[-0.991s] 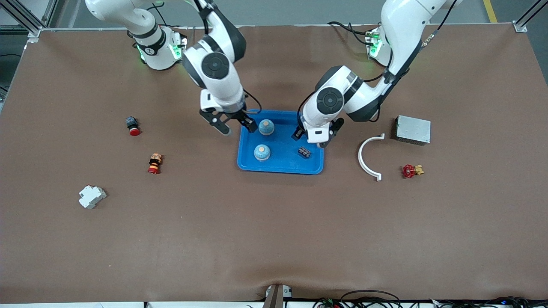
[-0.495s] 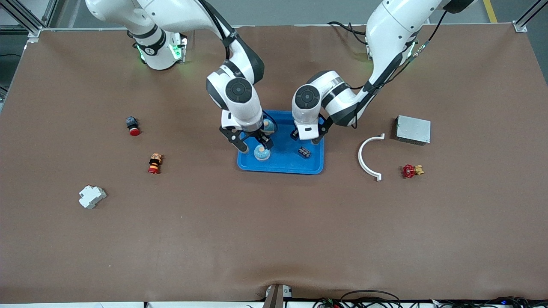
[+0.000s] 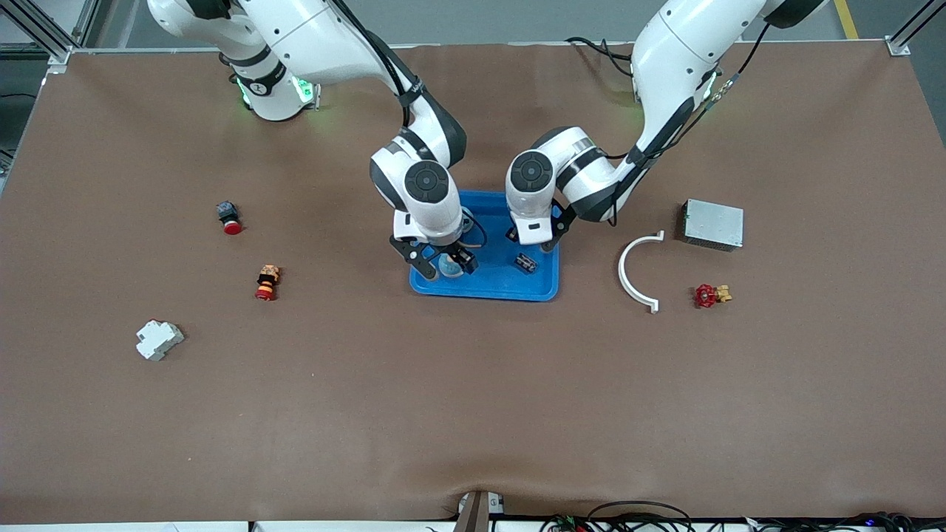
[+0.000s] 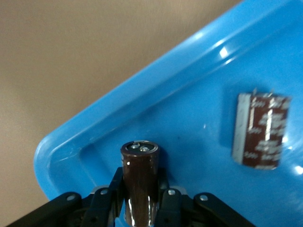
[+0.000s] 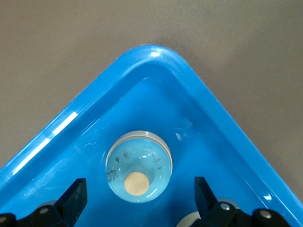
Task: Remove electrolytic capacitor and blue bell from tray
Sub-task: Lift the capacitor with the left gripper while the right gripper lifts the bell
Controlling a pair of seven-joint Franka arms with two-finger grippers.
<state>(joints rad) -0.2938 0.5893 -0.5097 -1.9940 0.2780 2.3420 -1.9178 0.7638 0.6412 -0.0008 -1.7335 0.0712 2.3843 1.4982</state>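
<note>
A blue tray lies mid-table. My right gripper is open and low in the tray, with a light-blue bell between its fingers. In the right wrist view the bell sits between the fingertips without touching them, near the tray's corner. A second bell shows at that view's edge. My left gripper is down in the tray. In the left wrist view this gripper is shut on a dark brown capacitor. Another capacitor lies flat in the tray.
Toward the right arm's end lie a red push button, an orange-red button and a white breaker. Toward the left arm's end lie a white curved piece, a silver box and a red valve.
My right gripper came from the tray's farther edge toward the front camera and lowered around the nearer bell. My left gripper lowered into the tray and closed on its capacitor.
</note>
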